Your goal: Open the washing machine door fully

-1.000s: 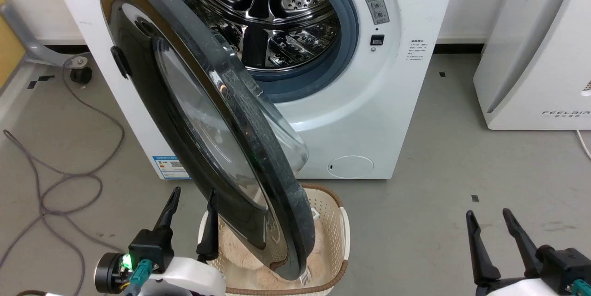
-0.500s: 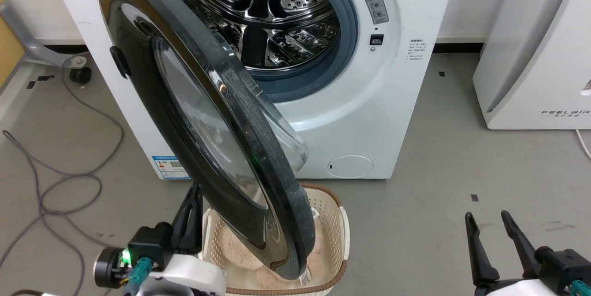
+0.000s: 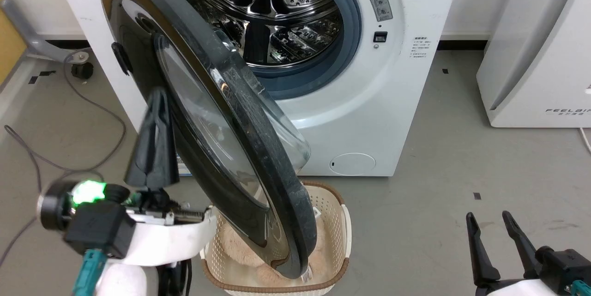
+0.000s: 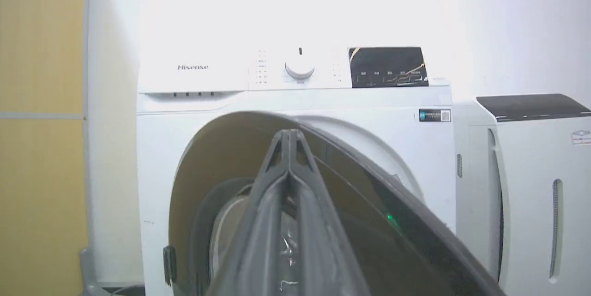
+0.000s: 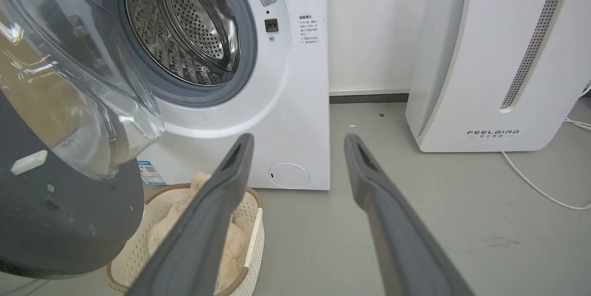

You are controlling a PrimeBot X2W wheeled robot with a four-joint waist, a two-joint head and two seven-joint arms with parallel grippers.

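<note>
Black left end effector: fingers pressed together, risen from low (spread a second ago) before the door's outer face, contact unclear | right end effector: spread, unmoved | one basket | one washing machine door half-swung over it | one washing machine | one white appliance

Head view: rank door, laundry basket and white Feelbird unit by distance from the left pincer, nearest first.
1. door: right beside the left pincer, at its outer face.
2. laundry basket: on the floor under the door.
3. white unit: far right, by the wall.
</note>
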